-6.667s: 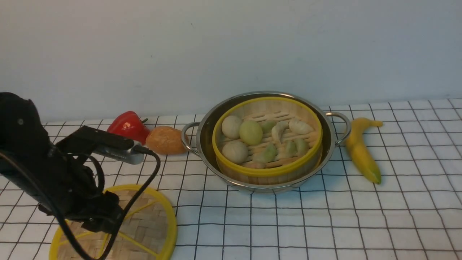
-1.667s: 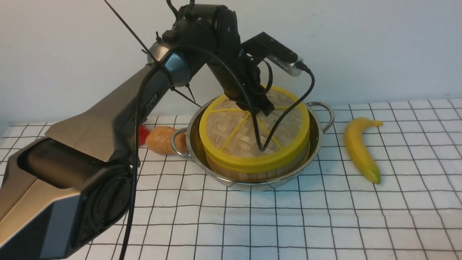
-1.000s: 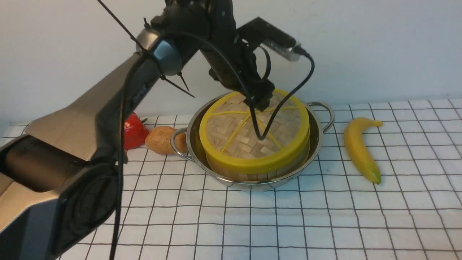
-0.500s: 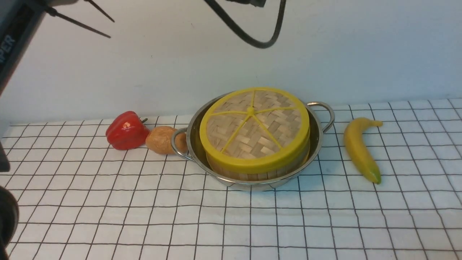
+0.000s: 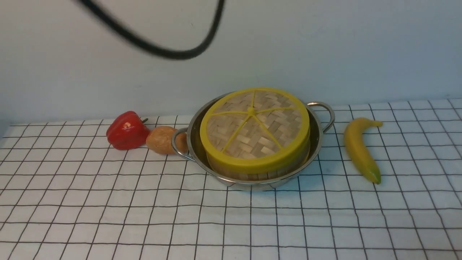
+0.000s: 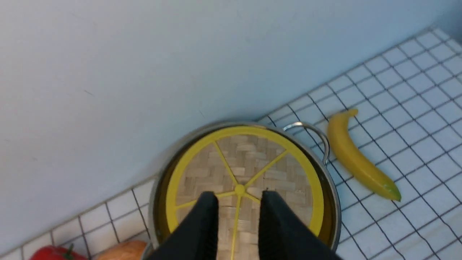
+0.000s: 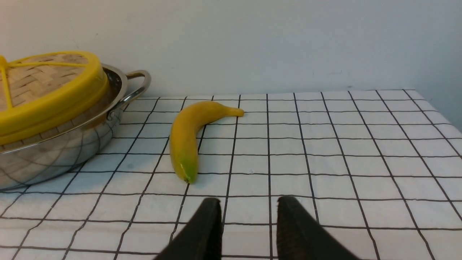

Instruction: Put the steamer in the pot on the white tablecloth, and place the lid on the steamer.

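The lid (image 5: 254, 126), a woven disc with a yellow rim and spokes, lies flat on the steamer (image 5: 252, 175). Only the steamer's bamboo side wall shows under it; the food inside is hidden. The steamer sits in the shiny pot (image 5: 317, 144) on the white tablecloth (image 5: 216, 224). My left gripper (image 6: 239, 198) is nearly closed and empty, held high above the lid (image 6: 249, 166); it is out of the front view. My right gripper (image 7: 249, 202) is open and empty low over the cloth, right of the pot (image 7: 65, 151).
A red pepper (image 5: 125, 130) and a brown bread roll (image 5: 162, 140) lie against the pot's left handle. A banana (image 5: 359, 150) lies just right of the pot, in front of my right gripper (image 7: 186, 139). A black cable (image 5: 162, 50) hangs across the top. A wall stands close behind.
My left arm carried the lid from the front left onto the steamer, let go, and rose out of the front view. Only its cable still shows.
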